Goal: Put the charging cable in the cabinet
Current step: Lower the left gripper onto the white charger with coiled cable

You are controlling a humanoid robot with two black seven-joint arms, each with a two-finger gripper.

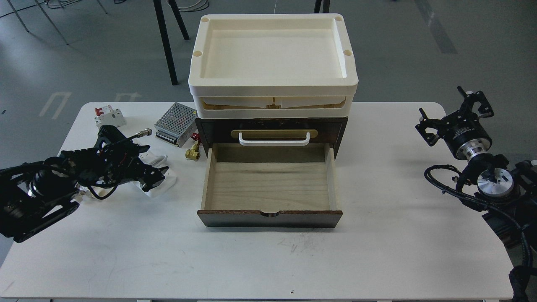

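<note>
Light-wood drawer (268, 180) of cabinet (271, 126) pulled open, empty. Charging cable (161, 174) on table (268, 260) left of it, under left gripper (153, 178); grip state unclear. Right gripper (455, 113) spread, idle. Lift and placement remain.

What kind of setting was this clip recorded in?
Probably a robotics lab or workshop. A white table stands on a bare grey floor with cables lying at the back, and electrical parts sit on it: a perforated metal power supply and a small breaker beside the cabinet.

No text or label is legible anywhere.
</note>
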